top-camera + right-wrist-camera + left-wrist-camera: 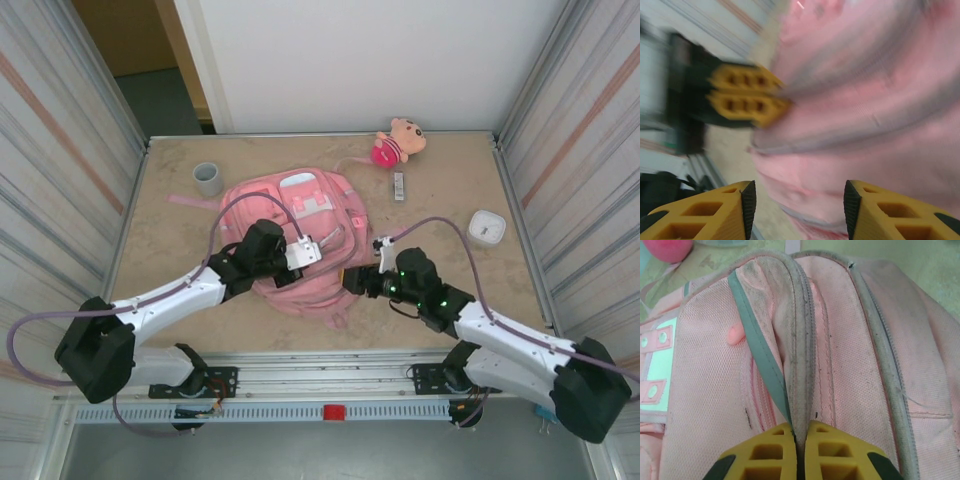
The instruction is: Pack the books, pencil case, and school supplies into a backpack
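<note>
Two-arm step, opening the backpack (300,205) at mid-worktop (450,170): left pincer (799,435) is clamped on its zip seam; right pincer (796,200) stands open beside it. Next prob. needs a 2nd grip to spread the opening.

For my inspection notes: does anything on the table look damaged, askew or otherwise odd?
Only the backpack: its zip edge is bunched into a ridge where the shut left tool pinches it, and its piping looks soiled grey. I see no tear or spill.
</note>
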Motion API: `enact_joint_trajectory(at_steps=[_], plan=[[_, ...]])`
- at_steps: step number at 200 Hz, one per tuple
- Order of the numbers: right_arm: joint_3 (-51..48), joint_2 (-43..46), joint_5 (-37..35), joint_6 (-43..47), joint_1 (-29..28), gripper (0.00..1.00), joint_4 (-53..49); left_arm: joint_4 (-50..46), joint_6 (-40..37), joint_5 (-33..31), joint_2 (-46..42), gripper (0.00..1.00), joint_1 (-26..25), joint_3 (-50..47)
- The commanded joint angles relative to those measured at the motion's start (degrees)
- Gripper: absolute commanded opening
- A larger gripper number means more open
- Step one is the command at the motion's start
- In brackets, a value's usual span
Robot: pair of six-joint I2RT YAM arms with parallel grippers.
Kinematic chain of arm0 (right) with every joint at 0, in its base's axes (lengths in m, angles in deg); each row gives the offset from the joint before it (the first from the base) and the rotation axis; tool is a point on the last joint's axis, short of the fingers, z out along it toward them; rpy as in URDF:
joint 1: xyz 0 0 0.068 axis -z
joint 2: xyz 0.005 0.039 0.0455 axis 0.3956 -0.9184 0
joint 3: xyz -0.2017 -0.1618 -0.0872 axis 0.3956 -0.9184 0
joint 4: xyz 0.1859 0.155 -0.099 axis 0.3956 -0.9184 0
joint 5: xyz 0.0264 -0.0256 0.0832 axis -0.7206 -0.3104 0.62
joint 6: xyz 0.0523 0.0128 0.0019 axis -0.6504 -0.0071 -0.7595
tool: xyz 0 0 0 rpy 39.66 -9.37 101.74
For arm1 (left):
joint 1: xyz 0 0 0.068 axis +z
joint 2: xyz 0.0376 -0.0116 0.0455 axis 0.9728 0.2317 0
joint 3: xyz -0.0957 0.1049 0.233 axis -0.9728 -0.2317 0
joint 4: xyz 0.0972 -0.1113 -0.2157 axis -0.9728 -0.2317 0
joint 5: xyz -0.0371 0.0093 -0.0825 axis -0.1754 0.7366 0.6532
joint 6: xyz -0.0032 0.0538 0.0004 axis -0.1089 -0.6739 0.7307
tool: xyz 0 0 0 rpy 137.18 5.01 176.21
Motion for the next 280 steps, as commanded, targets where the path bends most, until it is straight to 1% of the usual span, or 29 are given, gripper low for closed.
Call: enact_joint_trajectory(at_steps=[1,13,22,45,61,104,113,124,134,146,156,163,181,187,192,197,213,223,234,247,259,280], plan=[[-2.97,-6.26,-5.0,-6.75,-1.33,0.48,3.09,10.87,2.33,6.64,-0.69,0.0,0.36,1.86],[-3.66,-9.64,-6.8,-9.14,-1.52,0.44,3.75,12.22,2.51,8.98,-0.72,0.0,0.51,2.12],[-4.16,-12.24,-6.13,-9.33,-1.54,0.44,6.11,13.28,2.69,10.75,-0.47,0.0,0.68,2.4],[-2.75,-16.66,-4.03,-8.53,-1.99,0.44,9.72,15.07,2.44,15.61,0.35,0.0,1.12,3.34],[-1.22,-18.41,-3.53,-7.46,-2.82,0.46,10.62,15.09,1.5,18.4,1.68,0.0,1.35,4.41],[1.55,-22.5,-2.41,-6.63,-5.62,0.46,14.82,14.66,-1.31,26.97,4.52,0.0,1.75,7.61],[1.92,-22.6,-2.57,-6.18,-6.47,0.46,15.02,13.18,-2.51,27.64,4.38,0.0,1.98,7.92],[2.0,-20.92,-4.63,-5.57,-7.61,0.47,13.84,10.4,-4.0,26.91,3.85,0.0,2.63,8.17],[2.15,-18.4,-6.21,-4.43,-8.19,0.51,11.66,7.28,-5.51,26.06,2.93,0.0,3.56,7.89],[2.9,-15.02,-6.41,-2.47,-8.22,0.55,7.45,4.18,-6.57,24.36,1.42,0.0,4.68,6.98],[3.7,-12.19,-5.83,-0.3,-8.14,0.58,3.51,2.44,-6.57,22.26,-0.17,0.05,5.26,5.86],[4.06,-10.01,-4.92,1.33,-8.01,0.59,1.2,1.33,-5.94,21.21,-1.34,0.12,5.75,5.15],[5.07,-4.51,-1.03,4.48,-6.73,0.62,-3.72,-1.04,-2.13,19.6,-4.76,0.44,6.4,3.6],[5.45,-2.61,0.56,5.38,-5.78,0.62,-5.6,-2.13,-0.31,19.35,-5.95,0.53,6.4,3.38],[5.97,-1.67,1.85,6.07,-4.92,0.62,-7.32,-2.99,1.49,19.02,-6.99,0.57,6.39,3.3],[6.57,0.68,3.15,6.7,-3.89,0.63,-9.12,-3.6,3.66,18.63,-7.85,0.59,6.41,3.3],[8.63,4.13,6.21,8.79,0.42,0.66,-14.84,-5.27,10.73,17.22,-10.28,0.65,6.27,3.67],[9.88,5.51,8.7,10.04,4.05,0.69,-17.43,-6.53,12.87,16.6,-11.3,0.67,6.15,3.86],[10.64,5.88,11.78,11.1,8.33,0.7,-18.5,-7.29,14.34,15.5,-11.55,0.7,5.6,4.0],[11.52,5.02,15.3,11.25,13.61,0.73,-18.5,-9.18,13.38,13.73,-10.67,0.72,4.1,5.03],[12.82,2.76,18.41,11.4,17.6,0.73,-18.3,-11.19,10.42,11.09,-8.84,0.75,1.68,6.28],[14.99,-2.32,22.52,11.52,22.0,0.7,-16.03,-11.43,4.67,5.84,-4.3,0.78,-2.15,7.44]])
